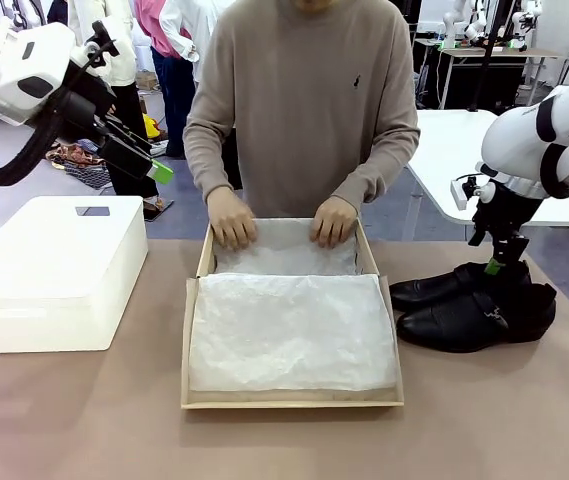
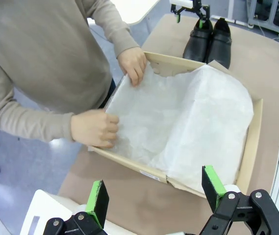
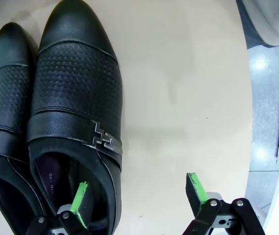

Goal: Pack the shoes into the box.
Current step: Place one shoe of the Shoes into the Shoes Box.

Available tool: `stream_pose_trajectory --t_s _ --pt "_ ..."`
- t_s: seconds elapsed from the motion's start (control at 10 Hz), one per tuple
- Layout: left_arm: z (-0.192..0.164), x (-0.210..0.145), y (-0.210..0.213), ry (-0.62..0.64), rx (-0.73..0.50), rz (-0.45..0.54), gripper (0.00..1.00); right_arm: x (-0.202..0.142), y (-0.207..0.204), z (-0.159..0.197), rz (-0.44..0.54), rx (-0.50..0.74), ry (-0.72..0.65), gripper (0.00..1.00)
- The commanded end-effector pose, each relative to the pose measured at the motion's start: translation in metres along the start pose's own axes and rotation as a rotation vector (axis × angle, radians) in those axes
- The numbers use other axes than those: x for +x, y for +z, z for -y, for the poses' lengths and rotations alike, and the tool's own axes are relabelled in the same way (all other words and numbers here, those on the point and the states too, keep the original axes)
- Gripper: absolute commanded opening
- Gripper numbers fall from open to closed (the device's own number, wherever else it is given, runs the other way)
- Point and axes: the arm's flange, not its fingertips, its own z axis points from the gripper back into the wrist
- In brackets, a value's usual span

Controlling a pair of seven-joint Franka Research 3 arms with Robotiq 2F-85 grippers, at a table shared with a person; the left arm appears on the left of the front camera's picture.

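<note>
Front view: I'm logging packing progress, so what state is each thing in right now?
Tan cardboard shoebox: open, lined with white tissue paper, no shoes inside.
Black leather dress shoes: side by side on table, outside box.
Person's hands: pressing tissue at box's far end.
Left gripper: open, raised.
Right gripper: open, low over shoes.

Left arm [image 1: 19, 65], right arm [image 1: 544, 140], and a person [image 1: 304, 160] in a taupe sweater [image 1: 284, 90]
Both arms wear glossy white shells with black joint bands; a black cable [image 1: 4, 172] loops below the left. The left tool [image 2: 155, 192] and right tool [image 3: 138, 192] are black linkages with silver screws [image 2: 228, 196] and green pads [image 2: 98, 198]. The sweater is plain, with a small dark chest emblem [image 1: 356, 80].
</note>
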Motion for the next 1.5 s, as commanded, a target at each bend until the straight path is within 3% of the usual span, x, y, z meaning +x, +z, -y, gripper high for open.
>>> stream_pose_trajectory --t_s 0.0,0.7,1.2,1.4 --pt "-0.002 -0.002 -0.001 -0.007 -0.017 0.016 1.00 -0.006 -0.004 0.003 -0.010 -0.008 0.054 1.00" --pt "-0.002 -0.002 -0.001 -0.007 -0.017 0.016 1.00 -0.006 -0.024 0.004 -0.021 0.048 0.052 1.00" --pt "-0.002 -0.002 -0.001 -0.007 -0.017 0.016 1.00 -0.006 -0.025 0.003 -0.028 0.098 0.029 0.03" --pt "-0.002 -0.002 -0.001 -0.007 -0.017 0.016 1.00 -0.006 -0.024 0.004 -0.026 0.105 0.027 0.00"
